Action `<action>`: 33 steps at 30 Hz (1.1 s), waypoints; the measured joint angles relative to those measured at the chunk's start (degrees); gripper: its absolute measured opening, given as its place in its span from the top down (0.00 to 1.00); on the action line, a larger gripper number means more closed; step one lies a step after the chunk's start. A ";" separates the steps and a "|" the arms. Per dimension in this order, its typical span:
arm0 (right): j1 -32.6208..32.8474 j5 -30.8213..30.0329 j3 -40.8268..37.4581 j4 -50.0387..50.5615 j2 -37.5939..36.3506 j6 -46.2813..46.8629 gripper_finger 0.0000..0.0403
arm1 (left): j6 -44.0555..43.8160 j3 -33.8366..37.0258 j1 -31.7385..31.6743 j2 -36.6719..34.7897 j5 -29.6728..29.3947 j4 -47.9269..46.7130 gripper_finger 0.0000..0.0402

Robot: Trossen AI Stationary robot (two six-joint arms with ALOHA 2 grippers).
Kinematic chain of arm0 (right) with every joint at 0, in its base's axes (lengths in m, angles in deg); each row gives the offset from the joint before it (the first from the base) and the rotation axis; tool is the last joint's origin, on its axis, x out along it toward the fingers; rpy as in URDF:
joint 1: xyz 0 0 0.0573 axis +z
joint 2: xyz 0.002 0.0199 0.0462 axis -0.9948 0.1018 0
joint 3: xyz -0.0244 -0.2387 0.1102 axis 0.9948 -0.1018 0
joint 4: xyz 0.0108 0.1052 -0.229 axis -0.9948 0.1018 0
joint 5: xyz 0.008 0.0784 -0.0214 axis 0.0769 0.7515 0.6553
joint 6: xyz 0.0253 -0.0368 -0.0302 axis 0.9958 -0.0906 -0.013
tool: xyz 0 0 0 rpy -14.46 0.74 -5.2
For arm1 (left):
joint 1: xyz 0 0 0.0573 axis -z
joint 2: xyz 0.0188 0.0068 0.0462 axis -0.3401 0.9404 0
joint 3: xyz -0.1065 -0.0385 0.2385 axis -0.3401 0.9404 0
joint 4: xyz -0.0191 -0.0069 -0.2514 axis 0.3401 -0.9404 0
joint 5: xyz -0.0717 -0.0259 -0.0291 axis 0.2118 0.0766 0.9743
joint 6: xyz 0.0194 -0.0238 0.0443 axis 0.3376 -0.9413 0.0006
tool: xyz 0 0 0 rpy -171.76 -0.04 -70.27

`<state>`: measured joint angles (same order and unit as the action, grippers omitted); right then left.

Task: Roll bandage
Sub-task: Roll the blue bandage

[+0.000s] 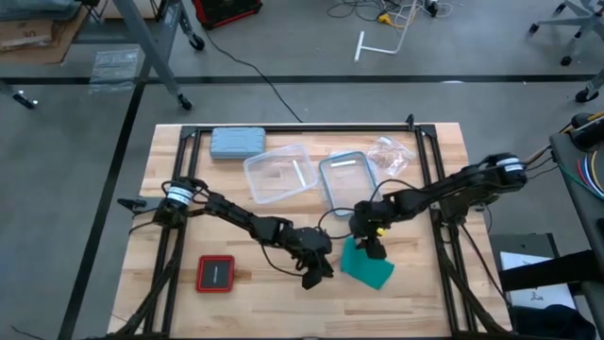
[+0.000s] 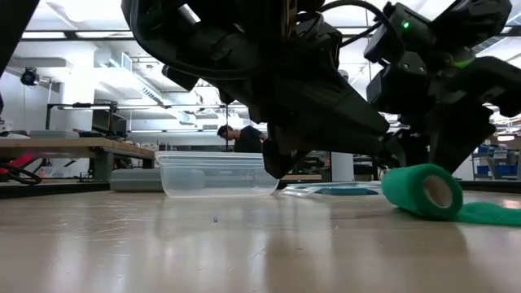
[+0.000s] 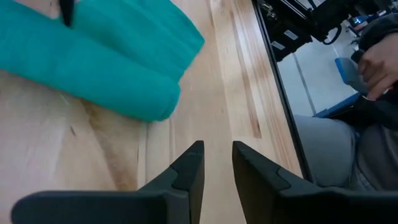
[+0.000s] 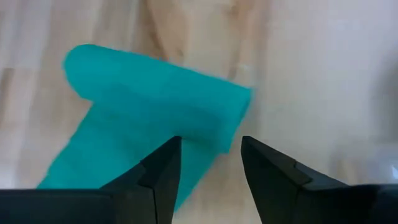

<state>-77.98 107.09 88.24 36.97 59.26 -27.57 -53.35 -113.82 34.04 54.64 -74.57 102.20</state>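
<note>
The teal bandage (image 1: 368,266) lies on the wooden table near its front. It is partly rolled: a roll (image 2: 427,191) rests on its side on the board, and a flat tail (image 2: 488,213) runs out from it along the table. My right gripper (image 4: 211,162) stands open just above the roll (image 4: 161,99), pointing down. My left gripper (image 3: 217,168) is beside the bandage (image 3: 93,56), toward the table's left. It is low over the board, its fingers a narrow gap apart with nothing between them. My right gripper comes at the roll from above with open fingers. One dark fingertip (image 3: 65,12) shows against the bandage's upper side. I cannot tell whether it touches the cloth.
At the back of the table sit a grey-blue case (image 1: 237,142), two clear containers (image 1: 278,175) (image 1: 346,177) and a small plastic bag (image 1: 390,154). A red and black flat thing (image 1: 215,274) lies at the front left. A person's hand (image 3: 376,59) shows beyond the table's front edge.
</note>
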 joint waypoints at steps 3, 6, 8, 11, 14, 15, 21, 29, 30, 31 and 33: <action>0.02 2.77 0.00 -2.04 1.30 0.52 0.61 | 0.30 0.00 0.00 0.00 -0.98 0.00 0.81; 0.04 5.03 0.02 -3.23 1.62 0.63 0.63 | 0.30 0.00 0.00 0.00 -1.24 -0.04 0.81; 0.04 5.09 0.08 -3.21 1.58 0.63 0.63 | 0.19 0.02 0.07 0.09 -1.17 -0.42 0.81; 0.03 5.05 0.09 -3.36 0.94 0.60 0.64 | -0.14 0.16 0.04 0.31 1.48 -1.32 0.81; -0.07 4.93 0.15 -3.45 0.60 0.44 0.65 | -0.65 0.45 0.22 0.31 5.06 -1.49 0.81; -0.07 4.93 0.15 -3.78 0.56 0.46 0.65 | -0.87 0.56 0.38 0.31 5.22 -1.36 0.81; -0.07 4.93 0.44 -5.74 0.55 0.99 0.65 | 0.10 0.85 0.83 0.33 1.23 -1.22 0.81; 0.07 6.36 0.44 -6.59 0.60 3.53 0.69 | 3.09 0.85 0.85 0.34 -6.47 -1.77 0.81; 0.07 6.39 0.44 -6.70 0.60 3.80 0.69 | 3.09 0.85 0.87 0.35 -7.22 -1.87 0.81; 0.07 6.39 0.44 -6.94 0.60 3.99 0.70 | 3.09 0.85 0.87 0.35 -7.47 -1.88 0.81; 0.07 6.40 0.44 -7.84 0.62 4.42 0.72 | 2.91 0.85 0.87 0.35 -7.87 -1.84 0.81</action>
<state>-77.91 113.48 88.68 29.13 59.88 -23.15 -50.43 -112.97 34.91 54.99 -82.44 100.36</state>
